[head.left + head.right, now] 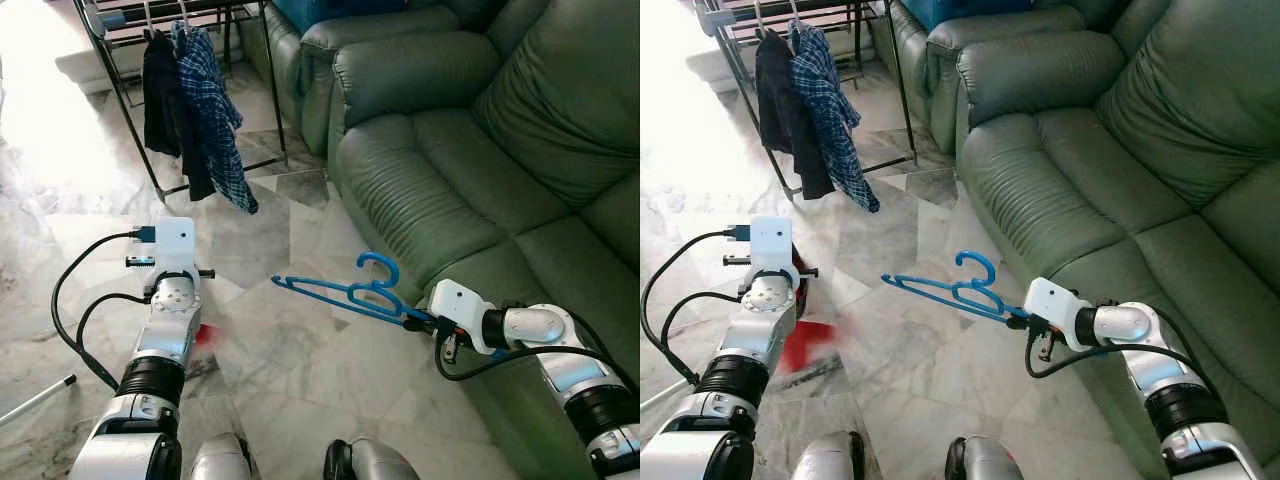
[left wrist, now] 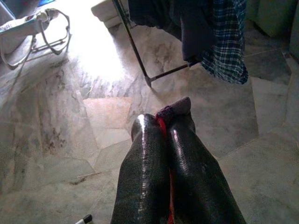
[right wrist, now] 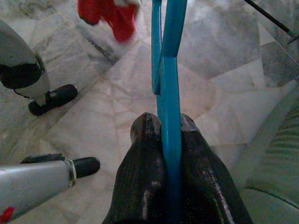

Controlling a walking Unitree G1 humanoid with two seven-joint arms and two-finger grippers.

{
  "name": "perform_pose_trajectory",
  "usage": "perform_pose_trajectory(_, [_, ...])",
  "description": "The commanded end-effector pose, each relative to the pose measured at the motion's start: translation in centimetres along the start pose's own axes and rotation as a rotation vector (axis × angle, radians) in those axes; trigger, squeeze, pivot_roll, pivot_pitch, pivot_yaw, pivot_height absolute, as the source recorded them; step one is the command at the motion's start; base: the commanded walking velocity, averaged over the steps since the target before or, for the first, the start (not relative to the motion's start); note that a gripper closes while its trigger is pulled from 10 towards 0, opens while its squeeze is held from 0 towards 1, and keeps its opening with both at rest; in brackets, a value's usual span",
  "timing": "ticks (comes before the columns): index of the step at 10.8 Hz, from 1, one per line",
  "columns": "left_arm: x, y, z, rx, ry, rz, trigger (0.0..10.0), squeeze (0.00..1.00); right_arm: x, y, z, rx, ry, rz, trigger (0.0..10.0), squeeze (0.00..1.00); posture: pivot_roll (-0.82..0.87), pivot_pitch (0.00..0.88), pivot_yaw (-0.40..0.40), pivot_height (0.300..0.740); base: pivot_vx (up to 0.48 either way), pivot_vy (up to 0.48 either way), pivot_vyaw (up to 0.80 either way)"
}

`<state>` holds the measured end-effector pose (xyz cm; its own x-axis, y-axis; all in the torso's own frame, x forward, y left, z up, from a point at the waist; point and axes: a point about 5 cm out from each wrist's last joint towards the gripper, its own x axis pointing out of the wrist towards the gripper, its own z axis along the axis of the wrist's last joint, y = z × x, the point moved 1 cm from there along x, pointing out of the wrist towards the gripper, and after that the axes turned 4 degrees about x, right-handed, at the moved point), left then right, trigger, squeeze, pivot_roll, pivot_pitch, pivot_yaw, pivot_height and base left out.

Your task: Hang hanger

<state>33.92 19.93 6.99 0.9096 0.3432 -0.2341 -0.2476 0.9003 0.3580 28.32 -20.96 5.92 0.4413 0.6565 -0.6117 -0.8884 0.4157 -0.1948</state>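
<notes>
One blue hanger [image 1: 345, 292] is clenched in the right claw [image 3: 164, 135], pointing ahead of it; hanging remains, since the clothes rack [image 1: 130, 105] stands well beyond. Left claw [image 2: 163, 126] pinches something red.

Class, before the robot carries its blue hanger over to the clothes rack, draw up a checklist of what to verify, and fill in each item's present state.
1. Right gripper shut on the blue hanger: ok.
2. Hanger's hook free of snags: ok.
3. Clothes rack within reach: not ok, it stands farther off across the floor.
4. Free rail space beside the plaid shirt: cannot tell.
5. Left gripper free to help: not ok, it pinches something red.
</notes>
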Motion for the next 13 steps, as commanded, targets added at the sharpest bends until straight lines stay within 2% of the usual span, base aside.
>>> perform_pose_trajectory(1, [-0.1, -0.1, 0.1, 0.005, -0.011, 0.007, 10.0, 0.0, -0.3, -0.2, -0.1, -0.001, -0.001, -0.015, 10.0, 0.0, -0.03, 0.129, -0.067, 0.74, 0.0, 0.0, 0.0])
perform_pose_trajectory(7, [-0.1, -0.1, 0.1, 0.005, -0.011, 0.007, 10.0, 0.0, -0.3, -0.2, -0.1, -0.001, -0.001, -0.015, 10.0, 0.0, -0.03, 0.129, -0.067, 0.74, 0.0, 0.0, 0.0])
perform_pose_trajectory(8, [0.0, 0.0, -0.1, 0.118, -0.036, 0.01, 10.0, 0.0, -0.1, -0.2, 0.0, -0.002, -0.005, -0.016, 10.0, 0.0, -0.03, 0.129, -0.067, 0.74, 0.0, 0.0, 0.0])
perform_pose_trajectory(9, [-1.9, -2.6, -0.8, 0.019, -0.174, -0.508, 10.0, 0.0, 1.8, -2.7, 2.4, 0.113, -0.218, -0.421, 10.0, 0.0, -0.01, 0.121, -0.044, 0.74, 0.0, 0.0, 0.0])
perform_pose_trajectory(10, [-2.0, -2.7, -0.8, 0.014, -0.19, -0.505, 10.0, 0.0, 2.1, -2.8, 2.1, 0.181, -0.238, -0.482, 10.0, 0.0, -0.01, 0.119, -0.046, 0.74, 0.0, 0.0, 0.0])
perform_pose_trajectory(12, [-1.9, -2.6, -0.9, -0.039, -0.19, -0.456, 10.0, 0.0, 3.3, -2.0, 2.1, 0.26, -0.263, -0.502, 10.0, 0.0, -0.01, 0.119, -0.046, 0.74, 0.0, 0.0, 0.0])
perform_pose_trajectory(13, [-2.4, -3.2, -1.8, 0.015, -0.175, -0.561, 10.0, 0.0, 3.9, -1.5, 2.1, 0.255, -0.26, -0.5, 10.0, 0.0, -0.01, 0.11, -0.042, 0.74, 0.0, 0.0, 0.0])
